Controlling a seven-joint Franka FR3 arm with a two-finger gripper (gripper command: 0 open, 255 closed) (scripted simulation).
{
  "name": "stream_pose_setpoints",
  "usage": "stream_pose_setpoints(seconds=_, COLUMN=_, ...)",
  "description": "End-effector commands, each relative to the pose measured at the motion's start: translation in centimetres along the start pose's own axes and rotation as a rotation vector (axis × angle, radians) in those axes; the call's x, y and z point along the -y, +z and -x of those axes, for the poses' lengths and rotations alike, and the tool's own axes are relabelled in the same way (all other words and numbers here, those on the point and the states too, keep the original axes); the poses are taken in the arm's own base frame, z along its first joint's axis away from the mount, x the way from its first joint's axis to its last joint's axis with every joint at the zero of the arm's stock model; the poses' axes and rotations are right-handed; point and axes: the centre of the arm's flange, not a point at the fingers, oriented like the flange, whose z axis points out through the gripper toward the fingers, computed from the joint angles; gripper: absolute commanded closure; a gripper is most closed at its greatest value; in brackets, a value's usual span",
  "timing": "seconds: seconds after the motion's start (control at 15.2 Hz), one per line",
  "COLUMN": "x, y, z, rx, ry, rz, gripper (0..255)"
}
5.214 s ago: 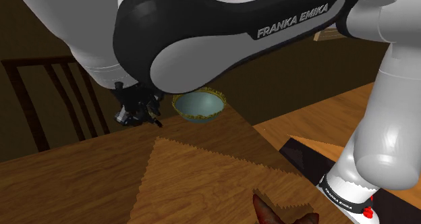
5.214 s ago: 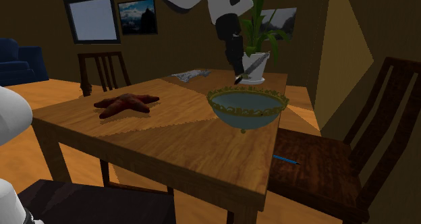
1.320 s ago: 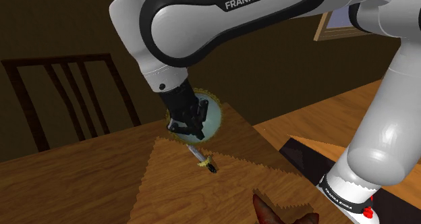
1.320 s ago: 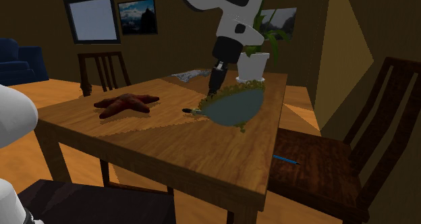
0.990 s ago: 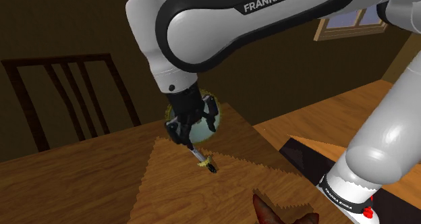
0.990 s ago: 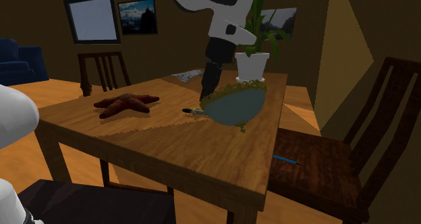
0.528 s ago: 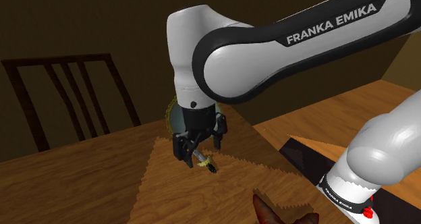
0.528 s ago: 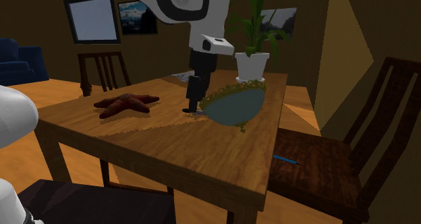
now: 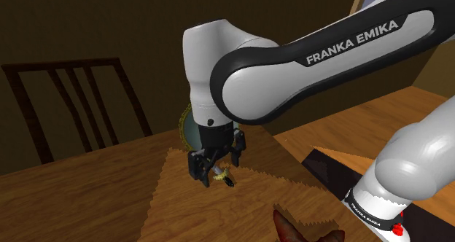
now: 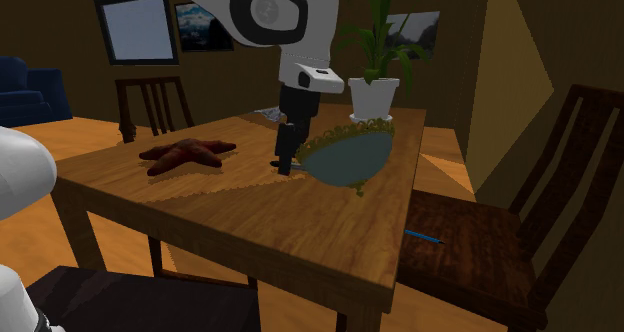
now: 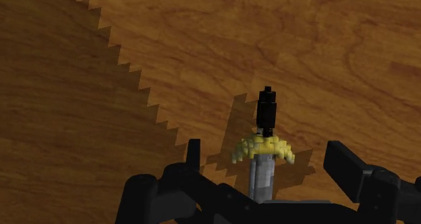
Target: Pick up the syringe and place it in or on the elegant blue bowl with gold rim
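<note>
The syringe (image 11: 263, 163) has a grey barrel, a yellow flange and a black end, and it lies flat on the wooden table (image 9: 87, 189). My gripper (image 11: 266, 155) is open and straddles it, one finger on each side, neither touching. In the shoulder view the gripper (image 9: 215, 165) hangs just above the syringe (image 9: 224, 178). The blue-grey bowl with gold rim (image 10: 345, 156) is tipped on its side right beside the gripper (image 10: 286, 162); in the shoulder view the arm hides most of the bowl (image 9: 187, 125).
A red-brown starfish (image 10: 186, 153) lies on the table toward the second exterior view's left. A potted plant (image 10: 372, 90) and a crumpled cloth (image 10: 282, 110) stand at the far end. Wooden chairs (image 10: 540, 170) flank the table; a small blue object (image 10: 425, 237) rests on one seat.
The gripper swung in from the plant's side to right beside the bowl, came down over the syringe and its jaws opened wide. The bowl, upright five seconds ago, stays tipped.
</note>
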Motion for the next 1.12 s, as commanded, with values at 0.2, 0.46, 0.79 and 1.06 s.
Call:
stream_pose_setpoints(seconds=0.2, x=0.0, y=0.0, z=0.0, rx=0.000, ry=0.000, rz=0.000, gripper=255)
stream_pose_setpoints(seconds=0.46, x=0.0, y=0.0, z=0.1, rx=0.000, ry=0.000, rz=0.000, gripper=255)
stream_pose_setpoints(seconds=0.79, x=0.0, y=-0.5, z=0.1, rx=0.000, ry=0.000, rz=0.000, gripper=255)
stream_pose_setpoints(seconds=1.06, x=0.0, y=-2.6, z=0.4, rx=0.000, ry=0.000, rz=0.000, gripper=255)
